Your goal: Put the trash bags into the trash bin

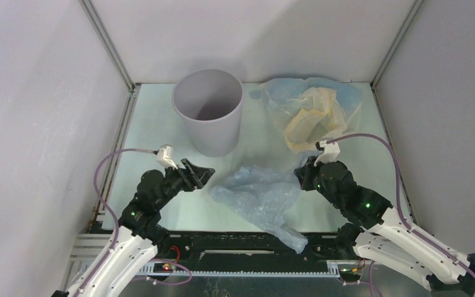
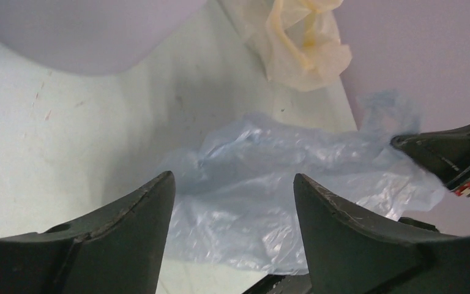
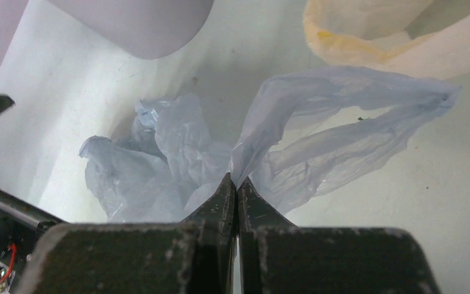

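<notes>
The blue-grey trash bag (image 1: 256, 195) lies crumpled on the table (image 1: 148, 154) between the two arms, one tail reaching toward the near edge. It sits in front of the trash bin (image 1: 209, 111) and apart from it.

The right gripper (image 3: 237, 180) is pinched tight on a fold of film at the bag's right side. The left gripper (image 2: 232, 180) stands just beside the bag's left edge, jaws spread wide with nothing between them.

The bin stands upright at the back, left of centre. To its right, in the back corner, a cream-yellow bag (image 1: 309, 120) lies on a pale blue bag (image 1: 281, 93), and the cream one's near edge comes close to the right gripper.

The top view shows the bin's open mouth, while the wrist views catch only its lower wall. Only the right wrist view shows the film caught between the fingers; from above, the wrist hides that pinch.
</notes>
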`<state>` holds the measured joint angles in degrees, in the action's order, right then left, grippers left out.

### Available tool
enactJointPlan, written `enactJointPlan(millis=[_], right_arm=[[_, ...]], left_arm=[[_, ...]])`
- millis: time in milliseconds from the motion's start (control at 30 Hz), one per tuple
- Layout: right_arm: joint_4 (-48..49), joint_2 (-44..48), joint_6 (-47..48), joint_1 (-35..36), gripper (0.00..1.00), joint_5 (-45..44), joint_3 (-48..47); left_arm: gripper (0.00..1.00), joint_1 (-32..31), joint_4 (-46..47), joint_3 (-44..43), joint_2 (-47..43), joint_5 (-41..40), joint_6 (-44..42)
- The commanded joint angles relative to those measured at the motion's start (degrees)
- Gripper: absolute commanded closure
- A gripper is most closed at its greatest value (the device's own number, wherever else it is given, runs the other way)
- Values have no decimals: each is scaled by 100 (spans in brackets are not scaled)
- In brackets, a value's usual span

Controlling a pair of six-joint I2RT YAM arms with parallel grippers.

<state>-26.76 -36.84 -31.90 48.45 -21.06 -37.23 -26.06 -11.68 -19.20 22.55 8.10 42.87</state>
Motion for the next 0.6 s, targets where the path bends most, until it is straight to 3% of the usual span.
enactJointPlan(millis=[0,167,367,467,567], right_arm=[[399,-42,273,-19,100,409,-33],[424,7,298,-19,100,504,-30],[432,20,310,-17,100,586,-38],[442,1,308,-20,100,618,-33],[444,-10,307,-22,100,640,-34]], left_arm=[[26,-153,481,-502,488,29,-541],[33,-595,1139,-783,1676,357,-897],[23,-1276,1441,-1132,2825,53,-1460],[31,-1341,1494,-1244,3261,58,-1535],[33,-1340,1624,-1335,3625,133,-1600]])
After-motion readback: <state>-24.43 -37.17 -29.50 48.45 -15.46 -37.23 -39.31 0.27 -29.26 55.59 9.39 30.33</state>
